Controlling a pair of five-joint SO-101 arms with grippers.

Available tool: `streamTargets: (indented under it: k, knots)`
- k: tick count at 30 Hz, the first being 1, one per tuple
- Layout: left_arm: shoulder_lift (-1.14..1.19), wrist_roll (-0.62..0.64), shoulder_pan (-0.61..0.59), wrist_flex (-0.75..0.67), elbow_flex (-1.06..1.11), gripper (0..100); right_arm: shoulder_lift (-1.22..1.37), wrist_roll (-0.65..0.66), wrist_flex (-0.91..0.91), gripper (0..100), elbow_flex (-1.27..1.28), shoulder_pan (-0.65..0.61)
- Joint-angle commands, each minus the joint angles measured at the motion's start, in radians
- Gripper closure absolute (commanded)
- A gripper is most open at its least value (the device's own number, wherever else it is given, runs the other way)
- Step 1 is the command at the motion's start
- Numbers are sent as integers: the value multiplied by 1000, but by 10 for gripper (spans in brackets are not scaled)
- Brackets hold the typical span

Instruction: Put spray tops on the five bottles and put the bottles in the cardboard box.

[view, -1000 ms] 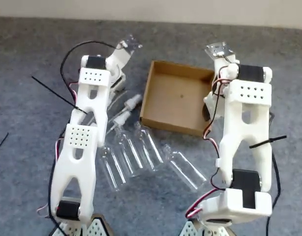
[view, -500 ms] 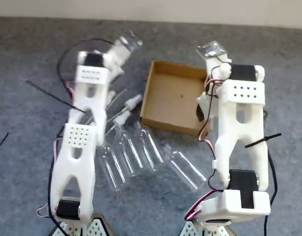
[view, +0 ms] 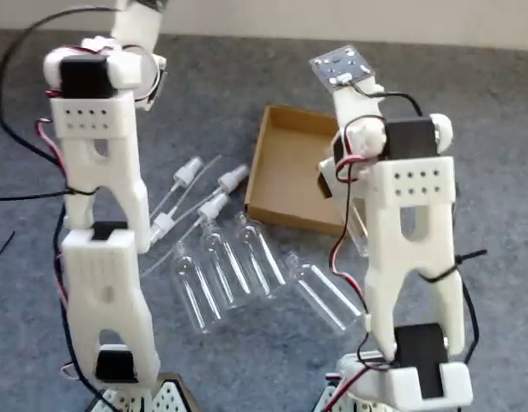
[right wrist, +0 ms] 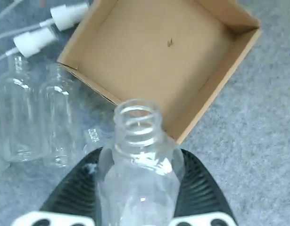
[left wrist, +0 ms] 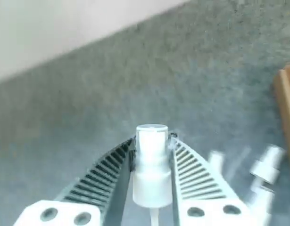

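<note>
Bottle count: five clear ones, all with bare open necks. Three lie side by side on the grey carpet (view: 470,94) in front of the cardboard box (view: 302,167), necks pointing toward it: the outer bottle (view: 195,292), the middle bottle (view: 222,270) and the bottle closest to the box (view: 259,253). A lone bottle (view: 325,296) lies a bit apart from that row, nearer the right arm. The fifth bottle (right wrist: 137,174) is in the right gripper (right wrist: 141,153), with both fingers closed snug against its body just under the shoulder and the threaded mouth facing the wrist camera. It's held above the carpet just beside the box's near wall, not over the inside of the box. Spray tops: also five, white, with thin dip tubes. Four loose spray tops (view: 214,206) lie on the carpet between the left arm and the box, just beyond the necks of the three-bottle row; the one nearest the box (view: 233,178) almost touches its side wall. The fifth spray top (left wrist: 152,169) is pinched in the left gripper (left wrist: 153,141), fingers squeezed onto both sides of it and its tube hanging back between them. That arm is up high over the far left part of the carpet, well away from the bottles.
</note>
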Motion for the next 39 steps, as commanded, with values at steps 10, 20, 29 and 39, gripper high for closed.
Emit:
streamTargets:
  k: [10,20,29,39]
  knots:
    - [-1050,72,265,6,986,955,-464,-23,-185,995,403,5]
    - [-1205,264,501,-499,1112,958,-860,-187,-880,995,1152,-182]
    - [-1205,264,602,-974,1233,959,-935,-224,-1314,992,1415,-252]
    - [-1204,265,604,-997,1280,959,-1242,-230,-1231,993,1497,-351]
